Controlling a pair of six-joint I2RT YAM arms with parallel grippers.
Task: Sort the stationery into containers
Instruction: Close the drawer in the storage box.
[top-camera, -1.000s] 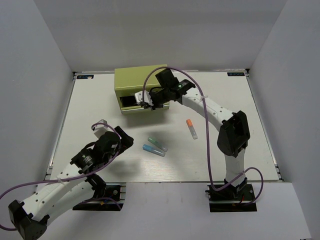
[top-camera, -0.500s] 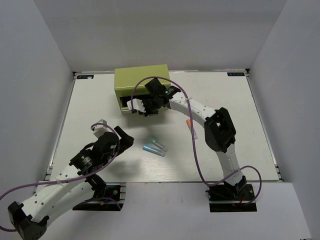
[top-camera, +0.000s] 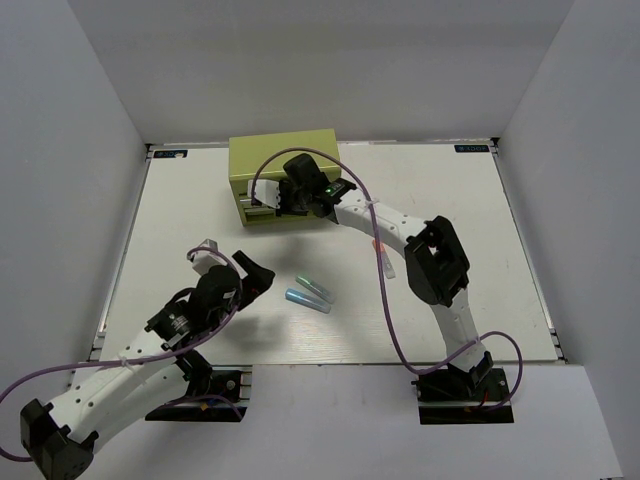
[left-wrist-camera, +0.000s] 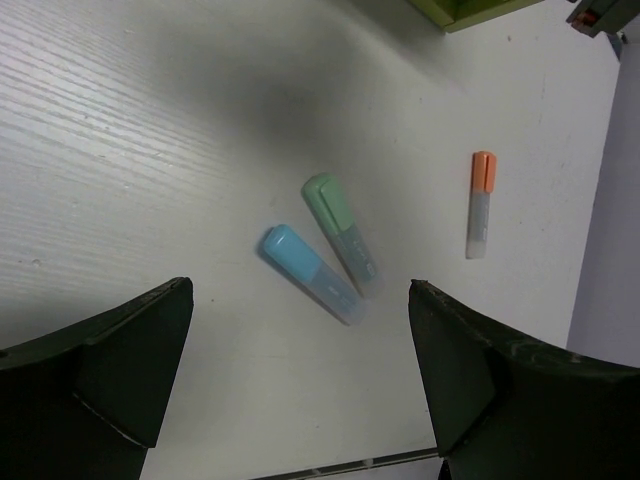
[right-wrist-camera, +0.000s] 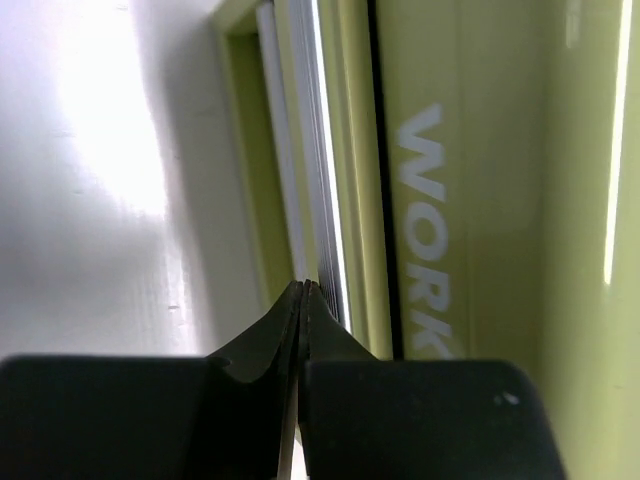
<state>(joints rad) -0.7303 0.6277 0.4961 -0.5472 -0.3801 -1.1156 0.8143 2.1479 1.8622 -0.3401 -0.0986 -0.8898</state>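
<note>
The olive-green chest (top-camera: 280, 160) stands at the back middle. Its front, with pale lettering (right-wrist-camera: 425, 230), fills the right wrist view. My right gripper (top-camera: 268, 203) is shut, its tips (right-wrist-camera: 305, 290) against a drawer edge on the chest's front, nothing between them. My left gripper (top-camera: 235, 262) is open and empty, hovering left of the markers (left-wrist-camera: 300, 290). The green-capped marker (top-camera: 314, 289) (left-wrist-camera: 340, 232) and the light blue marker (top-camera: 306, 300) (left-wrist-camera: 310, 272) lie side by side. The orange-capped marker (left-wrist-camera: 481, 203) is partly hidden under the right arm (top-camera: 386, 264). The slim blue pen is out of view.
White walls enclose the table on three sides. The right arm (top-camera: 400, 225) stretches from the near right across to the chest, passing over the orange-capped marker. The table's front edge (left-wrist-camera: 340, 465) runs just below the left gripper.
My right gripper has moved in against the chest's front; the dark drawer opening seen before is now covered. My left gripper has crept slightly toward the markers.
</note>
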